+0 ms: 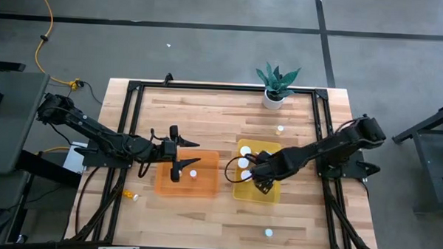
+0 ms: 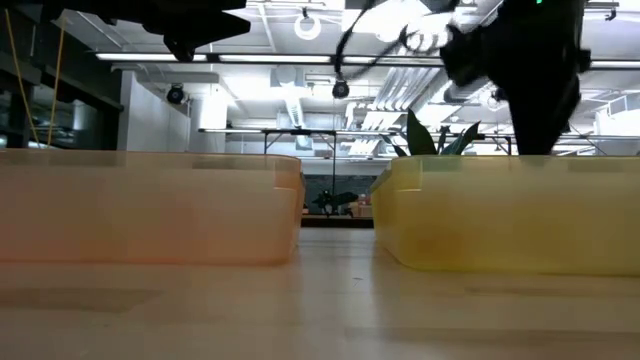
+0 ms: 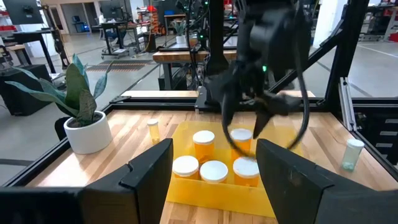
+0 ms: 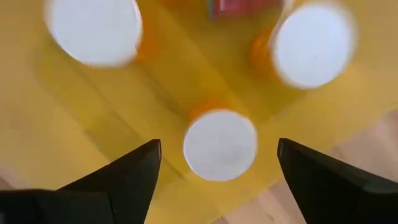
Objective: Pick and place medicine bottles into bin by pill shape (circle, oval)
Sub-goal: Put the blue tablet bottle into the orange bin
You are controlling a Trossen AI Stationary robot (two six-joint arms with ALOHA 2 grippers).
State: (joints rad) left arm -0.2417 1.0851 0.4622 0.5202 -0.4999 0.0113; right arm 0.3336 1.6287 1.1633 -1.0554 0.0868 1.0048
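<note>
Several amber medicine bottles with white caps (image 3: 213, 171) stand upright in the yellow bin (image 1: 267, 191). One bottle (image 1: 193, 174) stands in the orange bin (image 1: 164, 183). My right gripper (image 1: 260, 177) is open above the yellow bin, pointing down. Its fingers stand on either side of one bottle's cap (image 4: 219, 144) without touching it; this gripper also shows in the left wrist view (image 3: 244, 121). My left gripper (image 1: 185, 154) is open and empty above the orange bin's far side, pointing toward the yellow bin.
Loose bottles stand on the table at the far right (image 1: 280, 129) and near the front edge (image 1: 268, 232), and one lies at the front left (image 1: 134, 196). A white pot with a green plant (image 1: 276, 86) stands at the far edge. A black frame (image 1: 130, 99) borders the table.
</note>
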